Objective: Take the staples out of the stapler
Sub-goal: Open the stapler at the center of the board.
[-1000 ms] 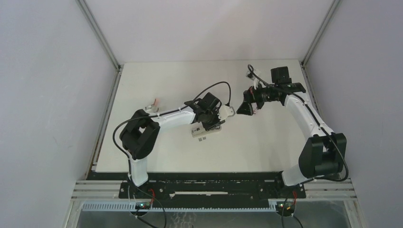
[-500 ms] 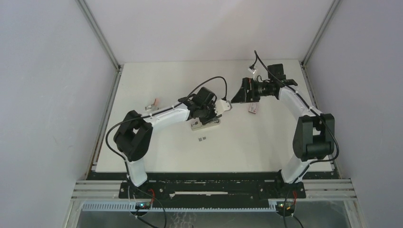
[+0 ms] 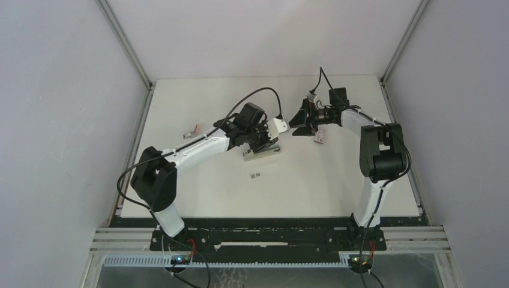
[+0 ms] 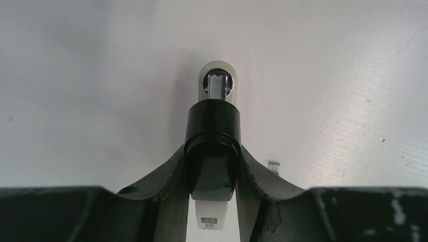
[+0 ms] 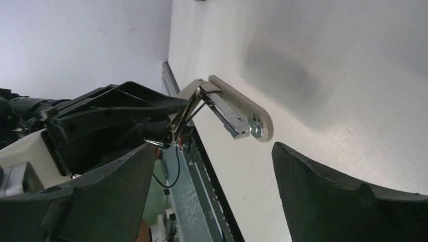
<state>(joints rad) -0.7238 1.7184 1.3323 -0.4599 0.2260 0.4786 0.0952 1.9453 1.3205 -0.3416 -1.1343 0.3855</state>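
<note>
Black-silver stapler (image 4: 212,123) hinged open, long axis left-right, nose pointing right | left gripper (image 4: 212,160) clamped on its upper arm | right gripper (image 3: 299,124) spread wide, near the nose

Likely lab: white-walled robot enclosure (image 3: 57,120)

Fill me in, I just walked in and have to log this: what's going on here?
The left tool grips the slim dark grey and silver metal stapler, hinged open well above the white table. The right tool hangs open just beside it. Two tiny silver-grey staples lie loose on the table; a strip seems to sit in the stapler's channel.
</note>
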